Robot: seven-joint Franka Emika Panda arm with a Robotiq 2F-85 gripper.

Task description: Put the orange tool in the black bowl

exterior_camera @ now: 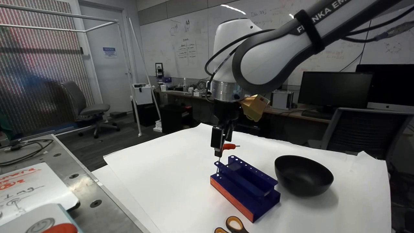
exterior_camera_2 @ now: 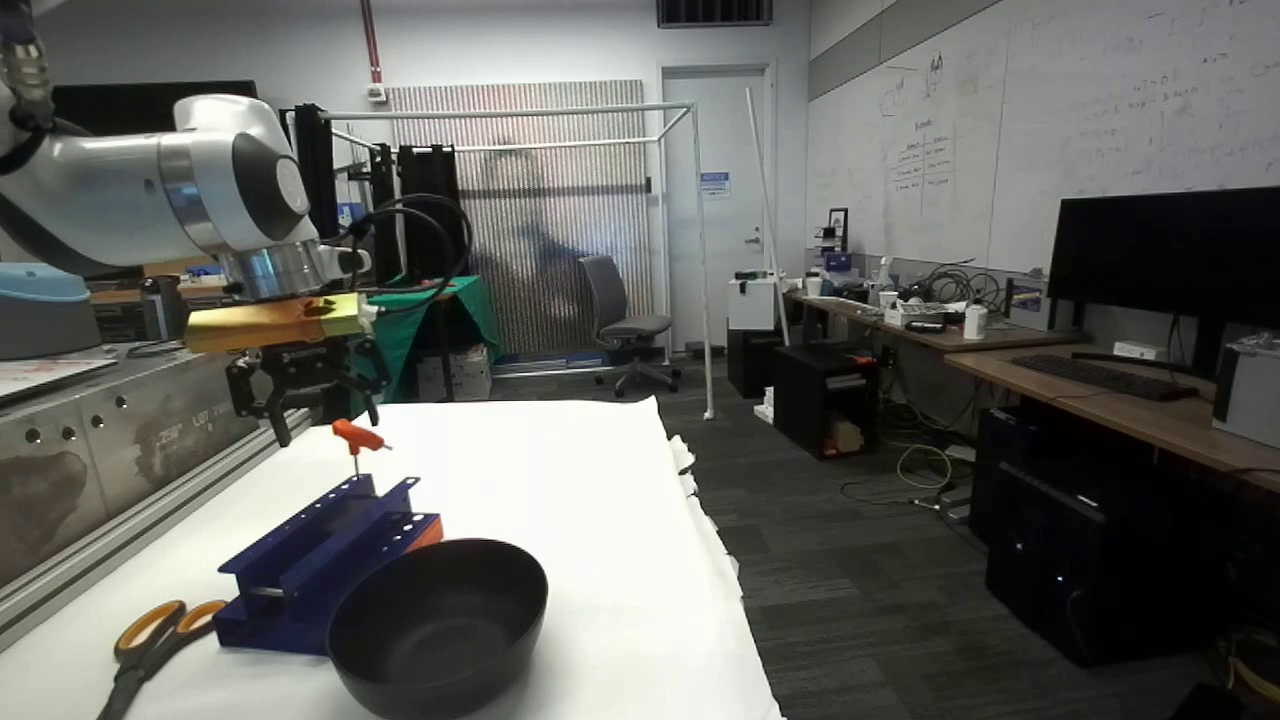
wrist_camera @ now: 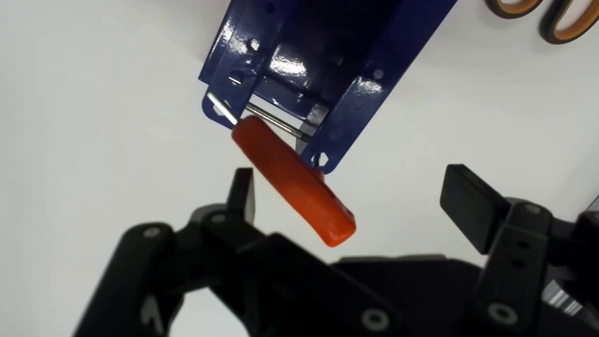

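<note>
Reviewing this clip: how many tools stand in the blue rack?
1: the orange tool, upright at one end of the rack. No others show, though a small one could be hidden.

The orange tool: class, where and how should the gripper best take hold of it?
Grip the middle of the orange tool's handle, probably best from above, jaws closing across its width. The handle lies crosswise atop an upright shaft, raised above the blue rack. The open gripper is angled to it, so turning may help.
</note>
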